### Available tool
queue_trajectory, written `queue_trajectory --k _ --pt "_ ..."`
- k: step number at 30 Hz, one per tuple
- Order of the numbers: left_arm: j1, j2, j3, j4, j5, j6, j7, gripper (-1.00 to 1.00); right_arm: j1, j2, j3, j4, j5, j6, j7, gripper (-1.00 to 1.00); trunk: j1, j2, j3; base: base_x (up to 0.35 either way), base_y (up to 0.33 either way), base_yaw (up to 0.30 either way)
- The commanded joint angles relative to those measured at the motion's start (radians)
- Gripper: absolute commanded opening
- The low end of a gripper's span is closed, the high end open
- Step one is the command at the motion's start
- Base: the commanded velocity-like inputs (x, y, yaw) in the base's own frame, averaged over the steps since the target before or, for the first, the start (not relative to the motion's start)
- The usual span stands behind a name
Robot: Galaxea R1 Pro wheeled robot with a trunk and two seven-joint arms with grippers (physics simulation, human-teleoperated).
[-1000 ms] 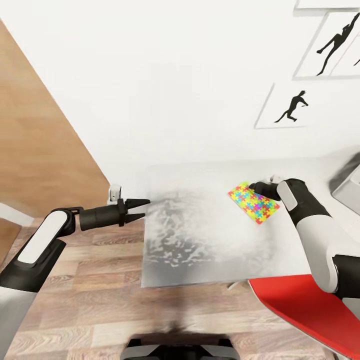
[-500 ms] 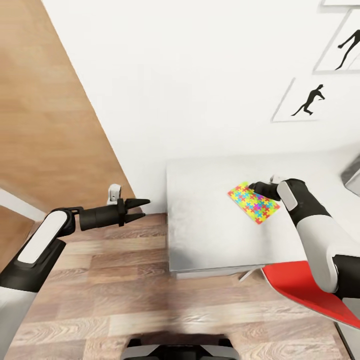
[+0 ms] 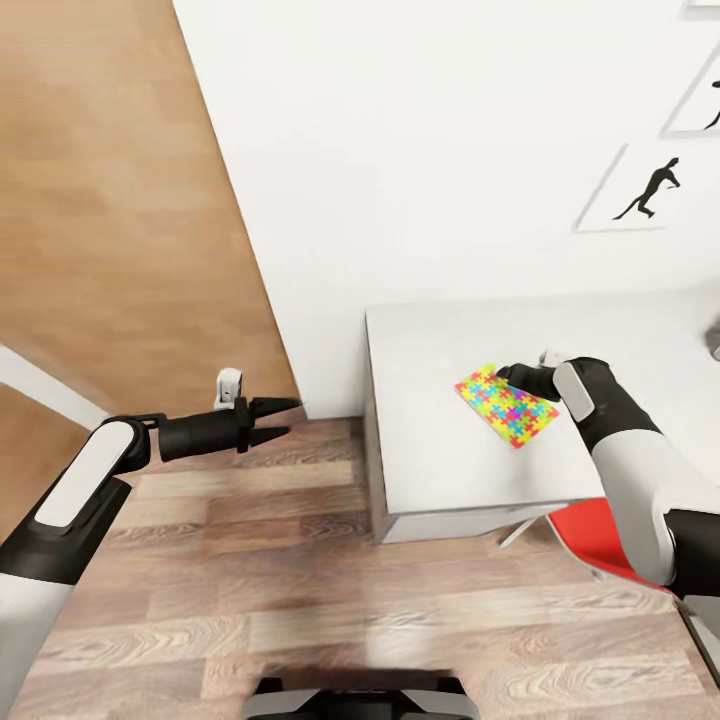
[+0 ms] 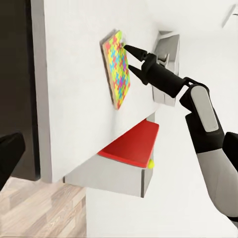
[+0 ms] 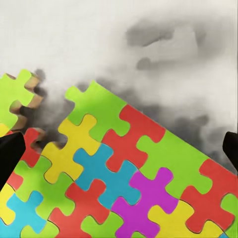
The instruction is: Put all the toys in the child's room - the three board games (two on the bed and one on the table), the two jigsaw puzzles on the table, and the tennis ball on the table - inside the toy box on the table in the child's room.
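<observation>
Jigsaw puzzle, a thin rectangle of bright interlocking pieces, hangs tilted just above the pale tabletop, gripped at one edge by the right gripper. In the left wrist view the puzzle is seen at a slant and clear of the surface, with the two dark fingers reaching to its rim. It looks pinched between them, though the contact itself is hard to make out. Holding it by the rim and slanted probably keeps the flat piece easy to carry and to drop into a shallow tray. The right wrist view looks straight down along the fingers onto the coloured pieces, with the grey tabletop beyond.

The left gripper hovers over the wood floor, well apart from the tabletop, its fingers slightly spread and holding nothing; it seems parked out of the way while the other arm carries. A red chair seat sits tucked by the tabletop's near edge, below the right arm.

The step in hand appears to be carrying this puzzle towards the toy box.
</observation>
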Motion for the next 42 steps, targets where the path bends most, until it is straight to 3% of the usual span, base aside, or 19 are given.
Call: queue_trajectory --k 1,34,42 --pt "-0.001 0.001 -0.002 0.0 0.001 0.001 -0.001 1.0 0.0 0.0 0.0 0.025 -0.02 0.004 -0.008 1.0 0.001 -0.001 -0.002 -0.135 0.263 0.0" --pt "-0.001 0.0 0.0 0.0 0.001 0.001 -0.001 1.0 -0.001 -0.002 0.0 0.024 -0.02 0.005 -0.008 1.0 0.001 -0.001 -0.002 -0.088 0.272 0.0" --pt "-0.001 -0.001 -0.001 -0.001 0.001 0.001 -0.002 1.0 0.0 -0.003 0.0 0.024 -0.02 0.004 -0.008 1.0 0.001 -0.001 -0.002 0.0 0.067 0.0"
